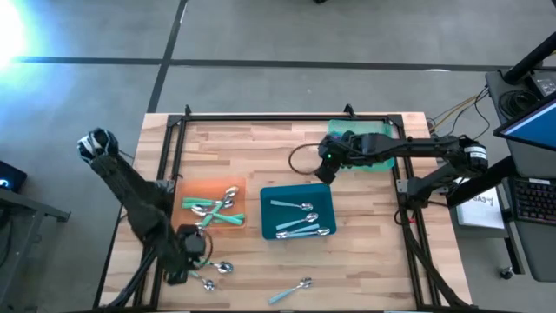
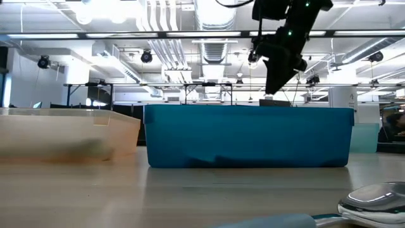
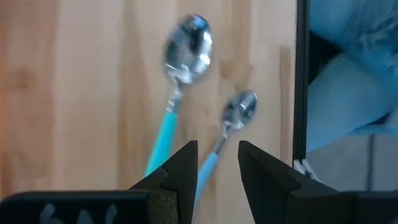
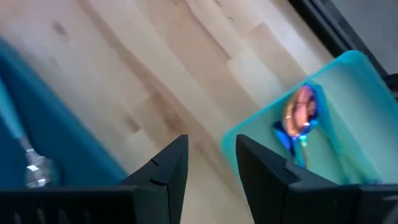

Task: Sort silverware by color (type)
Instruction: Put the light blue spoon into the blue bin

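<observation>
The silverware is spoons with teal handles and shiny heads. Two of them point(image 3: 186, 56) point(image 3: 239, 112) lie on the wood near the table's near left corner, right below my left gripper point(image 3: 217, 158), which hangs open above them. A third spoon point(image 1: 291, 291) lies by the near edge. More pieces fill the orange tray point(image 1: 252, 187) and the blue tray point(image 1: 269, 196). An iridescent spoon point(image 4: 298, 118) lies in the green tray point(image 4: 354, 81). My right gripper point(image 1: 327, 169) hangs open in the air between the blue and green trays.
A black frame rail point(image 1: 287, 117) runs along the table's far side and down both sides. In the low view the blue tray's wall point(image 2: 250, 136) fills the middle, with a spoon head point(image 2: 373, 199) close in front. The orange tray stands at the far left.
</observation>
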Controlling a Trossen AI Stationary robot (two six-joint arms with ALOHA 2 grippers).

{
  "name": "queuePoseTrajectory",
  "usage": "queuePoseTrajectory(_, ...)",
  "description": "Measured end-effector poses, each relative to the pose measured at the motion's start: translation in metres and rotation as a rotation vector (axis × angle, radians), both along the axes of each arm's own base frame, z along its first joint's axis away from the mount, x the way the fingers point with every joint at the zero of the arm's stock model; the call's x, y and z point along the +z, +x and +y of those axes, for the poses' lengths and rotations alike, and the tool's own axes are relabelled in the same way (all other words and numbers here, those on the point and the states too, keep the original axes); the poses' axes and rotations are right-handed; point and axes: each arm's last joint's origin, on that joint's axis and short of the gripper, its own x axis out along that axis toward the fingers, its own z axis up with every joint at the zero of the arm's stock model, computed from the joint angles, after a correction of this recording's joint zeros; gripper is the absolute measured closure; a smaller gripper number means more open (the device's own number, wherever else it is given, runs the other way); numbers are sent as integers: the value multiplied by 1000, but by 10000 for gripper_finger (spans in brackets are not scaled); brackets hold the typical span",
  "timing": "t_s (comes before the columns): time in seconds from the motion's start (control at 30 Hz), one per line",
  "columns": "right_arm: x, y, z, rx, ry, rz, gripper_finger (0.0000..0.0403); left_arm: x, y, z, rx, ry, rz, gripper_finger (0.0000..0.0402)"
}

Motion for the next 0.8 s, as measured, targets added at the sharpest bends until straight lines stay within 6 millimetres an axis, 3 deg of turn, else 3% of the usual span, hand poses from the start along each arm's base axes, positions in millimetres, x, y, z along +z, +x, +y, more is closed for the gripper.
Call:
queuePoseTrajectory(0.27,0,5,26,14,34,-36,277,-7,-2,-48,-110,164,69,302)
queuePoseTrajectory(0.53,0,6,38,-3,61,-61,277,-38,3,-65,-147,295,138,302)
queuePoseTrajectory(0.8,0,7,39,-49,82,-89,277,-50,-6,-73,-198,336,152,302)
